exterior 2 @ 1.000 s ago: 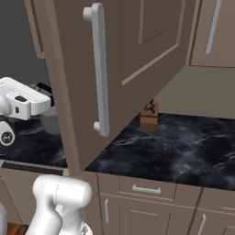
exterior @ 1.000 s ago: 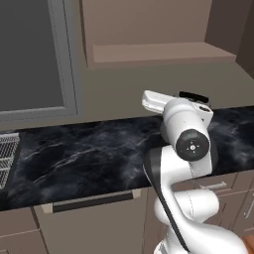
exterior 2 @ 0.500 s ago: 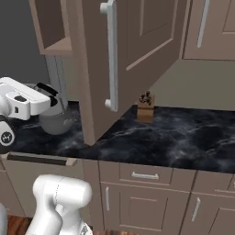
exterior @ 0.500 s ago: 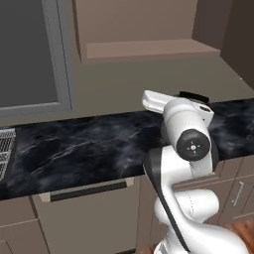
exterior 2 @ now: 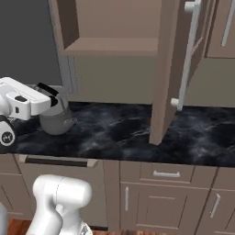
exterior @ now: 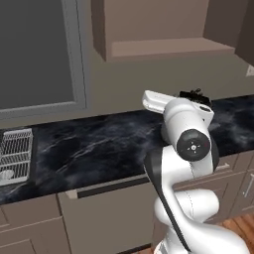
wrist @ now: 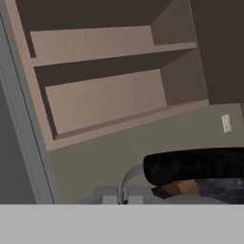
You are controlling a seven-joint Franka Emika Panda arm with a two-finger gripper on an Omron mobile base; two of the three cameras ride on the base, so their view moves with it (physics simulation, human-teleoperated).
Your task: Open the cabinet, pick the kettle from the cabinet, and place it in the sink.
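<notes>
The cabinet (exterior 2: 114, 46) on the wall stands open, with bare shelves (wrist: 109, 95). Its door (exterior 2: 167, 69) swings out towards me, the long silver bar handle (exterior 2: 188, 55) on its edge. The kettle (exterior 2: 55, 118), grey and round with a black handle on top, hangs just above the black counter at the left. My gripper (exterior 2: 49, 94) is shut on that handle. In the hand view the fingertips (wrist: 108, 195) stand close together below the open shelves. From the left base camera, the arm (exterior: 191, 144) covers the kettle. The sink is out of view.
A grey wire dish rack (exterior: 15, 154) lies at the counter's far left. The black marble counter (exterior 2: 119, 131) runs across over brown drawers (exterior 2: 165, 173). A grey window frame (exterior: 74, 54) stands left of the cabinet. The open door overhangs the counter's middle.
The whole picture has shifted right in both base views, so the base has driven left. The arm keeps its pose and the gripper stays shut on the kettle.
</notes>
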